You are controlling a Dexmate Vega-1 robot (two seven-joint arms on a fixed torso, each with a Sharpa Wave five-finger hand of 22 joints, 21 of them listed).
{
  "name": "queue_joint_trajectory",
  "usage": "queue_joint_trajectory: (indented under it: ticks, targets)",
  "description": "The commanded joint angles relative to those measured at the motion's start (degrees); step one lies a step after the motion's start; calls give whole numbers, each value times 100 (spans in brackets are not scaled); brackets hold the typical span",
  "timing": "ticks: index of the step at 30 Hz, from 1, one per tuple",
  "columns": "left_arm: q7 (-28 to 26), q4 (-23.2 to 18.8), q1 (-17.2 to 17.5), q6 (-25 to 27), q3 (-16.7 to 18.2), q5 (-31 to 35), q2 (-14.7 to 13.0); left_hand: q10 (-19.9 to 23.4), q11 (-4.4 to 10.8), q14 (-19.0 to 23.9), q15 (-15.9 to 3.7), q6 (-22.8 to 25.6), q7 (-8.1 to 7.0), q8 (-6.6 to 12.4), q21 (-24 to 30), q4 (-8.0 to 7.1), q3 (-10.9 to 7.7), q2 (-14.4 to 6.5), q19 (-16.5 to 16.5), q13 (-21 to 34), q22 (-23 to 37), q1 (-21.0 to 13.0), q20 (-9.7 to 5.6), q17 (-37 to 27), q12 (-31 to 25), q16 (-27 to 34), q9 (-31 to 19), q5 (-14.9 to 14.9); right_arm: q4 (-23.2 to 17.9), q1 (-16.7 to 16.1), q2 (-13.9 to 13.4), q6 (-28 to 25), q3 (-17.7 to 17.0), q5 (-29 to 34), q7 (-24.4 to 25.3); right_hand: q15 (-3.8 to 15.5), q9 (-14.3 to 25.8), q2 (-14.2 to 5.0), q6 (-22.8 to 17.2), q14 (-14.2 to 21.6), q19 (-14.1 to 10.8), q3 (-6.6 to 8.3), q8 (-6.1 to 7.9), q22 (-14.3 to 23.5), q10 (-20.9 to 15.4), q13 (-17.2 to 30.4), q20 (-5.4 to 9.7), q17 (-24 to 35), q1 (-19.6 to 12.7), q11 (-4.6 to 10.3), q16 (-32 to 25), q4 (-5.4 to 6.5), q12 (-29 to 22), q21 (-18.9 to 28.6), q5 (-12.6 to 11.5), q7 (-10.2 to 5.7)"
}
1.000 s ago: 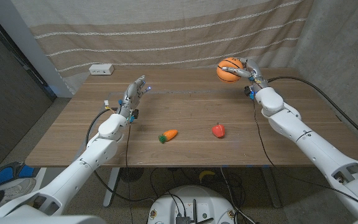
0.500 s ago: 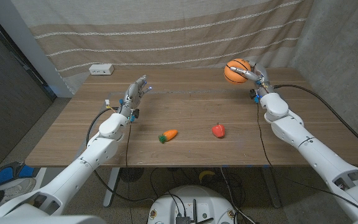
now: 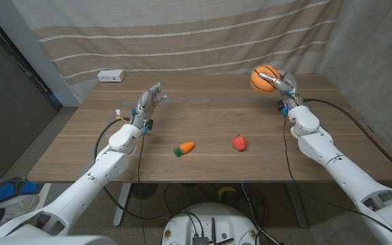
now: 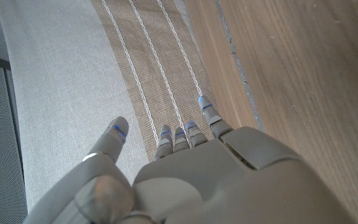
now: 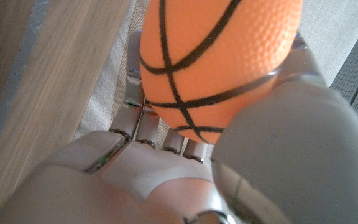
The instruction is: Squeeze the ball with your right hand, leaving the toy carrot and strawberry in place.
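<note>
Gripping the orange ball (image 3: pixel 264 78) with fingers wrapped around it, your right hand (image 3: pixel 282 85) holds it above the far right part of the counter (image 3: pixel 203 119). The toy carrot (image 3: pixel 184 148) and the strawberry (image 3: pixel 239 142) lie near the counter's front edge, apart from each other. Your left hand (image 3: pixel 146 103) holds nothing, fingers slightly apart and reaching toward the striped curtain (image 3: pixel 182 37).

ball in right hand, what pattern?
Orange ball with black basketball lines; right wrist view shows it best.
</note>
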State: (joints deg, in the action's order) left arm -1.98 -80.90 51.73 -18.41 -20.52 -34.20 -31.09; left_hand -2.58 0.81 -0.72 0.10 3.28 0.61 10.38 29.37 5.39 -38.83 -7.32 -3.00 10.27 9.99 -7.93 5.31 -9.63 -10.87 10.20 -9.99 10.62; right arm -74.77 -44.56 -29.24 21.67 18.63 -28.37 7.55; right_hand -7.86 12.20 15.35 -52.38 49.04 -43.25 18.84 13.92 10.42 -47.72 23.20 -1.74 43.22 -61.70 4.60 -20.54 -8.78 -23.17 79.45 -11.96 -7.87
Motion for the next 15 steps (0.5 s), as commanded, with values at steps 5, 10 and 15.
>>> queue_joint_trajectory:
  ticks: [5, 10, 15]
  targets:
    - [5, -42, 47, -29, 19, -21, -12, -2, -28, 18, 5, 56, -12, 16, -39, 23, 0, -176, -47, 16, 19, 55, 33, -1, -37, 10, -20, 0, 403, -66, 259, 534, -225, -776, -530, 2074, 14, -2211, -666, 1367, 681, 145, -30, -4, -158, 319, 1381, 17, -2140, -177, 7, 22, 67, 43, 62, 752]
    - [-2, -68, 52, -18, 4, -2, -15, -2, -22, 16, 7, 52, -13, 14, -48, 22, 2, -178, -48, 16, 20, 58, 33, -3, -37, 10, -20, -1, 471, -86, 299, 630, -286, -894, -597, 2075, 17, -2223, -657, 1371, 688, 162, -37, -6, -155, 335, 1380, 21, -2142, -184, 6, 17, 84, 50, 82, 751]
    - [-77, -164, 91, 42, 2, 18, -30, -1, -25, 20, 1, 52, -13, 14, -56, 25, 1, -177, -51, 16, 20, 57, 34, -2, -37, 11, -20, 0, 582, -96, 384, 778, -356, -1035, -684, 2072, 21, -2225, -631, 1366, 694, 180, -52, -8, -160, 352, 1383, 24, -2149, -191, 9, 6, 100, 57, 103, 762]
